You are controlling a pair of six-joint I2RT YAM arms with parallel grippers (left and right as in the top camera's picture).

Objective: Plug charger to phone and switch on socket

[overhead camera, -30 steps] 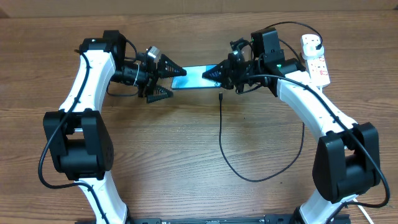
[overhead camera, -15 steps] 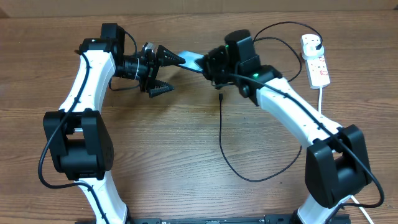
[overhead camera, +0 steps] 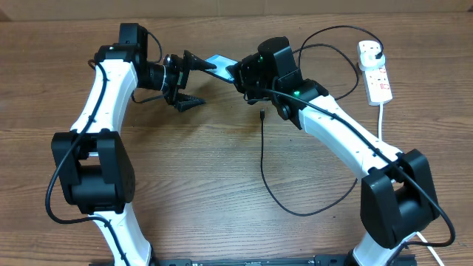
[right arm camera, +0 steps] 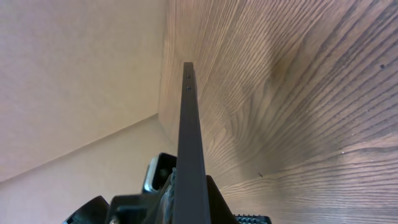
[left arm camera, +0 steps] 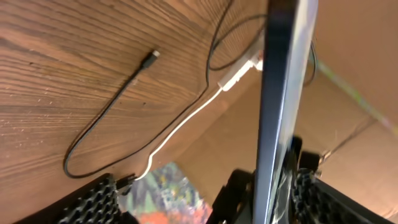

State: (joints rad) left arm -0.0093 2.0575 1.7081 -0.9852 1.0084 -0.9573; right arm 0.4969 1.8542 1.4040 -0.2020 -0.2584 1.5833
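The phone, light-blue screen, is lifted off the table and tilted. My right gripper is shut on its right end; in the right wrist view the phone runs edge-on out of the jaws. My left gripper is open, with the phone's left end by its upper finger. In the left wrist view the phone stands edge-on between the spread fingers, close to the right one. The charger's connector tip lies on the table; its black cable loops toward the white socket.
The wooden table carries the charger's loop at centre right. The socket's thick white cord runs down the right side. The left wrist view shows the connector tip and the white socket beyond the phone.
My right gripper has carried the phone left and back and tilted it. My left gripper has rotated and shifted back, staying open at the phone's left end.
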